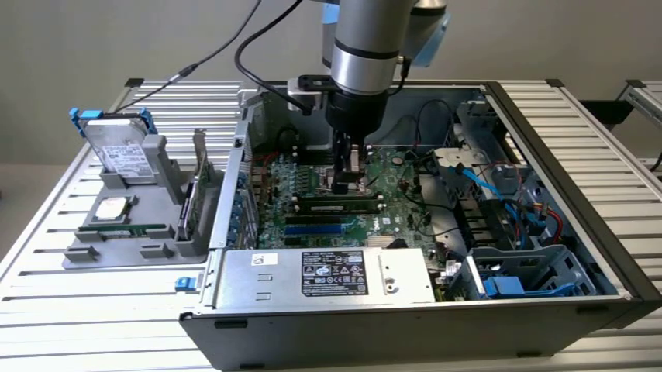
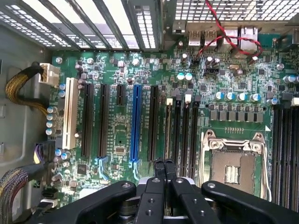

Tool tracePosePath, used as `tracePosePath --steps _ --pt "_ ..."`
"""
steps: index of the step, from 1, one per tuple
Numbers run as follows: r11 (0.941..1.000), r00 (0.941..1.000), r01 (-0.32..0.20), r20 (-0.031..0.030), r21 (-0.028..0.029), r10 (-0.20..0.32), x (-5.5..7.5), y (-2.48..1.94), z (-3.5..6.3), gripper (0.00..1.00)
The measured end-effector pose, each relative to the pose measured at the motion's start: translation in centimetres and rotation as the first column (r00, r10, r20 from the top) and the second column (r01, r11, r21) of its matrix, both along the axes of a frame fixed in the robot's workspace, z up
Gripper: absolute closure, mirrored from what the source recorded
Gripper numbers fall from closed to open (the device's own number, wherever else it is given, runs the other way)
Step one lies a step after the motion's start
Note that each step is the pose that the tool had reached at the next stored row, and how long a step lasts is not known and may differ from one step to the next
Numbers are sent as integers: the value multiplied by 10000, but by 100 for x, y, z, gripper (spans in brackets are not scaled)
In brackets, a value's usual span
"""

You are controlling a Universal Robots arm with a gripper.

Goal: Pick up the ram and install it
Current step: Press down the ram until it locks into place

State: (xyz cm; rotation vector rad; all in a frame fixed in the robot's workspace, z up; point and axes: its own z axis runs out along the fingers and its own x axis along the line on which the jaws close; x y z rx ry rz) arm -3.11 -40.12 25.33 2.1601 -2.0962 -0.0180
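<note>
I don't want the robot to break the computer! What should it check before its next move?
1. Gripper shut, with nothing between its fingers: ok.
2. Ram standing in a slot on the motherboard: ok.
3. Ram pushed all the way down: cannot tell.
4. Gripper touching the ram: cannot tell; it is close by.
5. Red wires well away from the ram slots: ok.

Plain grey-beige wall [image 1: 124,39] behind; ribbed silver aluminium-slat table [image 1: 83,325] below; second slatted table edge [image 1: 643,91] at exterior view's right.
</note>
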Motion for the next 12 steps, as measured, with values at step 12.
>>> tracePosePath --steps 12 --pt "10000 10000 0 0 4 0 90 -7 0 90"
